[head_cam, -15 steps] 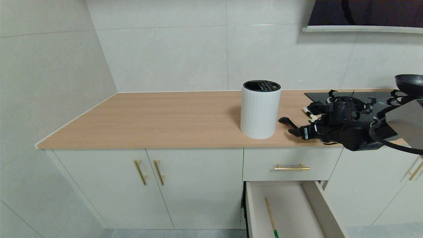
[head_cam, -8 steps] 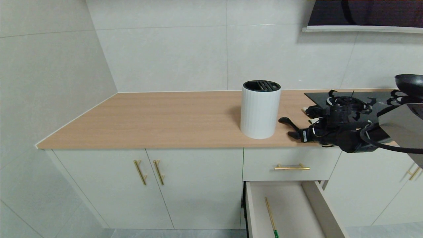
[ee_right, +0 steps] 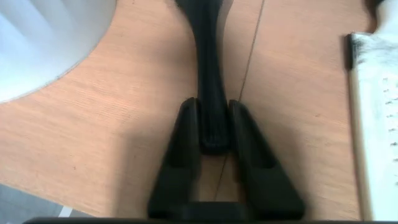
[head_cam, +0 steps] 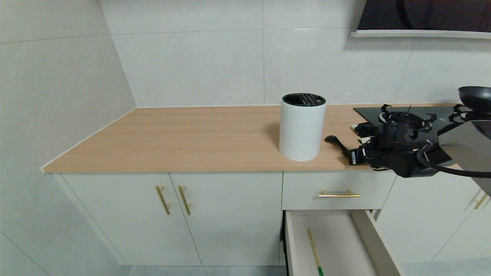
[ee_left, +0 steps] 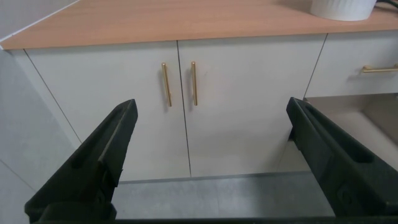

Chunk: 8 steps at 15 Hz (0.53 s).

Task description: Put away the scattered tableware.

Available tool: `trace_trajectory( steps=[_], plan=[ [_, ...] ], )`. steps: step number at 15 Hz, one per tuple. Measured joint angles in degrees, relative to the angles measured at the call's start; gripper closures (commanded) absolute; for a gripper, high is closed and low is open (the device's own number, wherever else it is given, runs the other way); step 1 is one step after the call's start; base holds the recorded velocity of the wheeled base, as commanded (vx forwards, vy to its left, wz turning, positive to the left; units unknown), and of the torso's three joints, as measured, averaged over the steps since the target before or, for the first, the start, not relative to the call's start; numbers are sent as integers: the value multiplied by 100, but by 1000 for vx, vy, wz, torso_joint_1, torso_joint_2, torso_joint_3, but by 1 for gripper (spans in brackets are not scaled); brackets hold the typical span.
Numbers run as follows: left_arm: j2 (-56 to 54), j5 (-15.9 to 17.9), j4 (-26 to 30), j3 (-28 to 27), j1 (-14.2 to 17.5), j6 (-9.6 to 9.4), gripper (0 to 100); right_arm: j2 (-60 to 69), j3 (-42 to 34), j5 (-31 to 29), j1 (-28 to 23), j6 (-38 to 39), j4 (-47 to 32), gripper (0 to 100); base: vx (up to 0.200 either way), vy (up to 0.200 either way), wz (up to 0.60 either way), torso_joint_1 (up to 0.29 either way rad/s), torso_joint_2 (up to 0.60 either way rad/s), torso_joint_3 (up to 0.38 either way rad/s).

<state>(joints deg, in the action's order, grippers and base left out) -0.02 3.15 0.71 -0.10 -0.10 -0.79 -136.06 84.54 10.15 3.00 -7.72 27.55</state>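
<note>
Black utensil handle (ee_right: 208,62) now clamped in right pincer (ee_right: 213,107), previously open.

Black utensil (ee_right: 208,74) (a spoon, perhaps) lies on the countertop (head_cam: 191,134).

The right arm (head_cam: 410,165) comes in from the right edge of the head view at mid height and stretches leftward, nearly level. The wrist is in line with the forearm. Its hand (head_cam: 350,154) points left, with both fingers (ee_right: 185,127) pressed against the sides of a thin black handle (ee_right: 208,56). The left hand (ee_left: 210,109) is held level, its two fingers (ee_left: 99,162) spread wide apart.
</note>
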Motion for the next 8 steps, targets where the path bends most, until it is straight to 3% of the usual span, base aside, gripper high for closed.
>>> trace_trajectory(
  steps=[8],
  plan=[
    [0, 2, 0, 0, 0, 1, 0, 364, -48, 10, 13, 167, -664, 100, 0, 0, 0, 0, 0, 0]
  ],
)
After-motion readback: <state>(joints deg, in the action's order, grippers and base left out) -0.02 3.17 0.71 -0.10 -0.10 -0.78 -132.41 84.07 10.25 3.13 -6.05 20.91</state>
